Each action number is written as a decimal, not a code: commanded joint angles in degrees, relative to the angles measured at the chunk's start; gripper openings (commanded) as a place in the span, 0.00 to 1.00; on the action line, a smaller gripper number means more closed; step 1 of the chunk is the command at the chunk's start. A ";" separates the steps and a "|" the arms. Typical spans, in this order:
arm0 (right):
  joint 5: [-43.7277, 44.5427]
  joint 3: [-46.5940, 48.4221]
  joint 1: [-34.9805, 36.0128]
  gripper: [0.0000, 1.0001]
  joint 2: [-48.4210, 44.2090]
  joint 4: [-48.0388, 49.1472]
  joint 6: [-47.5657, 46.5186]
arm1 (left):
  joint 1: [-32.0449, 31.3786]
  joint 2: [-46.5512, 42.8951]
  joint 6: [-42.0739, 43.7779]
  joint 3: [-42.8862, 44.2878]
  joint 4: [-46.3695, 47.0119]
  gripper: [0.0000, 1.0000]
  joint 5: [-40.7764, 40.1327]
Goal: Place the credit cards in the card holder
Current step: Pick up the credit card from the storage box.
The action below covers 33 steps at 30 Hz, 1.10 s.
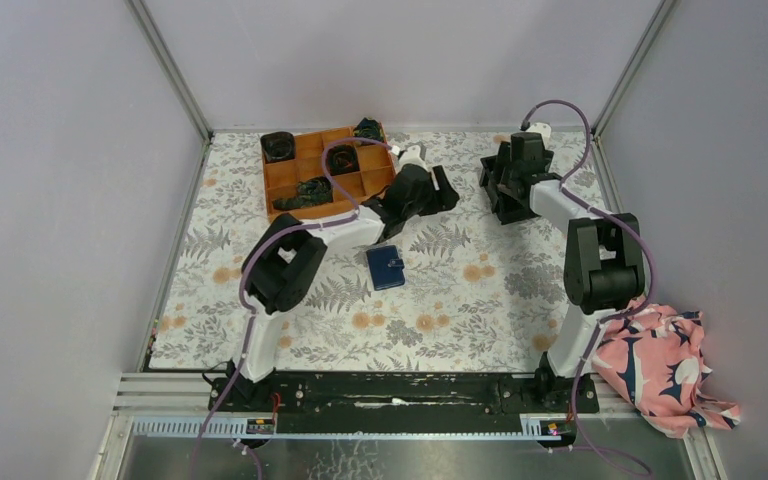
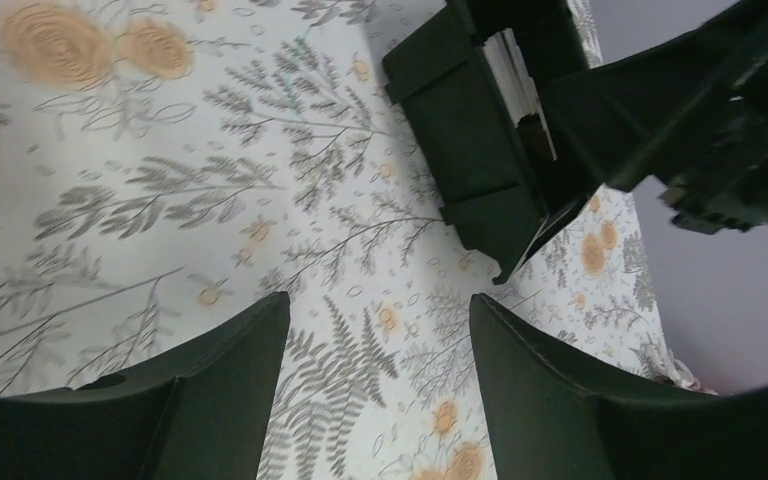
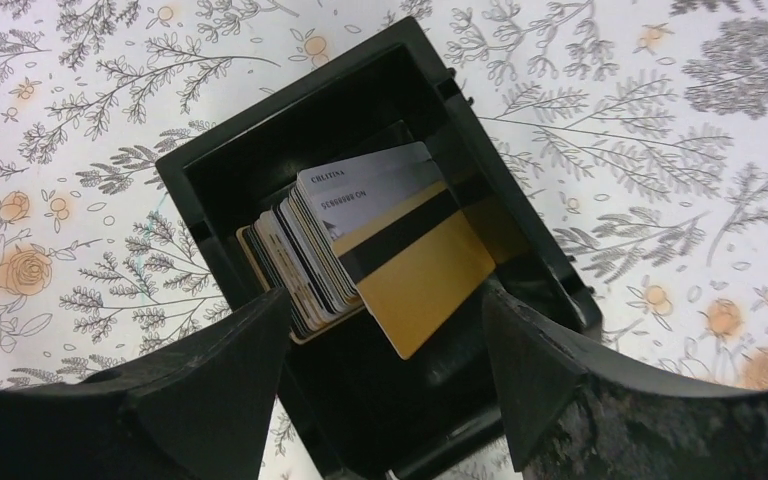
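Credit cards (image 3: pixel 380 240) are standing packed on edge inside the black bin (image 3: pixel 220 170), a yellow one leaning at the front. The right hand (image 3: pixel 380 310) is hovering above them, fingers apart and gripping nothing. The left hand (image 2: pixel 378 305) is hanging beside the bin, fingers also apart and empty. The card holder (image 1: pixel 386 267) is lying closed mid-desk (image 1: pixel 480 300).

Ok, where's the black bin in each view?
Top: bin at the far side, right of centre.
Left wrist: bin upper middle, beyond the open left gripper.
Right wrist: bin in the centre, cards standing in it, under the open right gripper.
Shared landmark: the floral cloth under it.
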 commanded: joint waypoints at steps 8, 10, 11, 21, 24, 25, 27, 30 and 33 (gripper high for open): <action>-11.25 7.24 -3.96 0.76 5.96 1.97 4.06 | 0.09 11.45 -3.79 14.92 -2.78 0.73 5.77; -13.14 8.04 -4.57 0.76 6.71 1.73 4.86 | 0.09 13.16 -4.34 16.98 -2.80 0.73 6.65; -14.12 8.52 -4.85 0.76 7.05 1.41 5.16 | 0.09 14.04 -4.65 18.10 -2.84 0.73 6.96; -18.46 9.37 -5.91 0.73 9.23 -0.61 6.84 | -0.05 19.52 -8.21 23.60 -2.74 0.71 8.79; -19.29 9.32 -5.91 0.73 9.43 -1.19 7.32 | -0.09 19.84 -8.54 23.65 -2.56 0.71 9.07; -19.59 9.13 -5.90 0.72 9.46 -1.24 7.54 | -0.13 19.84 -8.69 23.72 -2.44 0.71 9.15; -20.40 8.72 -5.97 0.71 9.37 -1.21 8.03 | -0.22 20.04 -8.87 24.00 -2.40 0.71 9.23; -21.67 8.25 -5.91 0.69 9.18 -1.08 8.92 | -0.34 20.26 -8.89 24.48 -2.46 0.70 9.34; -22.83 7.96 -5.90 0.66 8.86 -0.84 9.97 | -0.55 20.85 -8.62 25.49 -3.08 0.70 9.52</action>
